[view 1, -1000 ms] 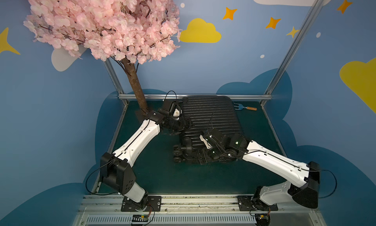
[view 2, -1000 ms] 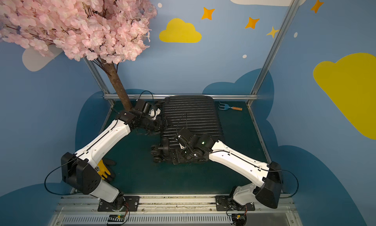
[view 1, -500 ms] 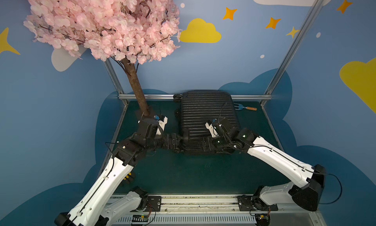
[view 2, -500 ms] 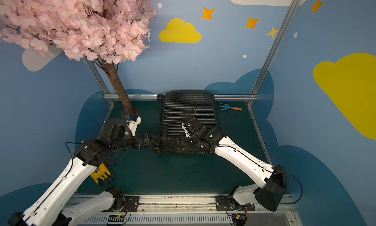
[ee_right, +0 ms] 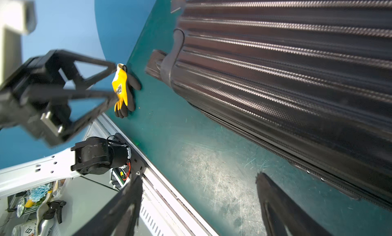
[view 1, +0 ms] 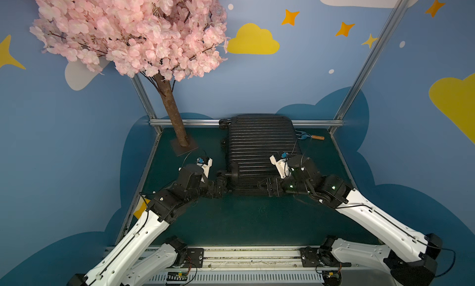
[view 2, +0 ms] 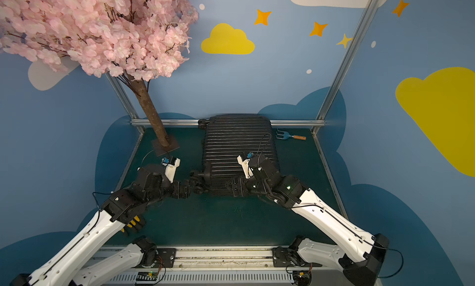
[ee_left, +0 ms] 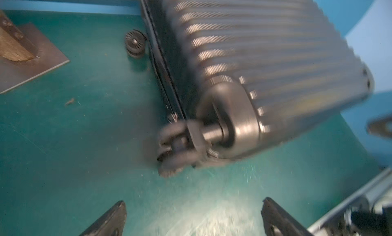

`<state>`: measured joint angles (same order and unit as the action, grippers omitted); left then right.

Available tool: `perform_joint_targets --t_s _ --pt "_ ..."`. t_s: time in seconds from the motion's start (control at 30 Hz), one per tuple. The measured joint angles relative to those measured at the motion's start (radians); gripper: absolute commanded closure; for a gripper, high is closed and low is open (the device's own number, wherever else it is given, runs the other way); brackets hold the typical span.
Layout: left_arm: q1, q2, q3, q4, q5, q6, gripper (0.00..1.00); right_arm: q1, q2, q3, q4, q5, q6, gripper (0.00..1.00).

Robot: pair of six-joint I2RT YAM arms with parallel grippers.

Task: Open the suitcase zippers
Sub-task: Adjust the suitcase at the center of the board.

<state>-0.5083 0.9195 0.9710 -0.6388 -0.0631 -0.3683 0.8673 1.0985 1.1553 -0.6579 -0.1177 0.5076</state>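
Currently the suitcase (view 1: 259,148) (view 2: 236,145) is seen in both top views, laid flat with the ribbed shell up on the green mat (view 1: 244,220), towards the rear. Its far end is set against the rear rail (view 1: 195,122). Its wheels are on the left side: one at the far corner (ee_left: 135,42) and one at the near corner (ee_left: 176,148).

The left gripper (ee_left: 193,203) is held low over the mat, just short of the near-corner wheel. Its jaws are spread wide with nothing between them, and no contact is seen. That wrist view is blurred.

The right gripper (ee_right: 197,177) is placed at the near edge of the case, right of centre. Its jaws are parted and empty, above bare mat just beside the side wall.

The zippers (ee_right: 265,143) are seen as a thin dark track along the rim below the ribs, and the shell halves are closed together. The pulls cannot be made out with confidence.

Elsewhere:
- A tree trunk (view 1: 174,122) is fixed on a base plate (ee_left: 31,60), left of the case.
- A small hand fork (view 1: 309,137) is lying at the rear right, near the case.
- A yellow-and-black glove (ee_right: 124,90) is lying at the left edge of the mat.
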Motion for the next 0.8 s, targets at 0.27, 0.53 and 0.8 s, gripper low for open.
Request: perform_joint_targets --t_s 0.27,0.53,0.8 --pt "0.122 0.244 0.148 0.093 0.062 0.003 0.33 0.000 -0.072 -0.025 -0.019 -0.003 0.008 0.20" --pt "0.147 0.377 0.131 0.113 0.143 -0.006 0.73 0.000 -0.119 -0.027 -0.074 0.013 0.003 0.20" --pt "0.063 0.307 0.029 0.156 0.171 -0.037 0.77 0.000 -0.092 -0.027 -0.092 0.012 -0.017 0.20"
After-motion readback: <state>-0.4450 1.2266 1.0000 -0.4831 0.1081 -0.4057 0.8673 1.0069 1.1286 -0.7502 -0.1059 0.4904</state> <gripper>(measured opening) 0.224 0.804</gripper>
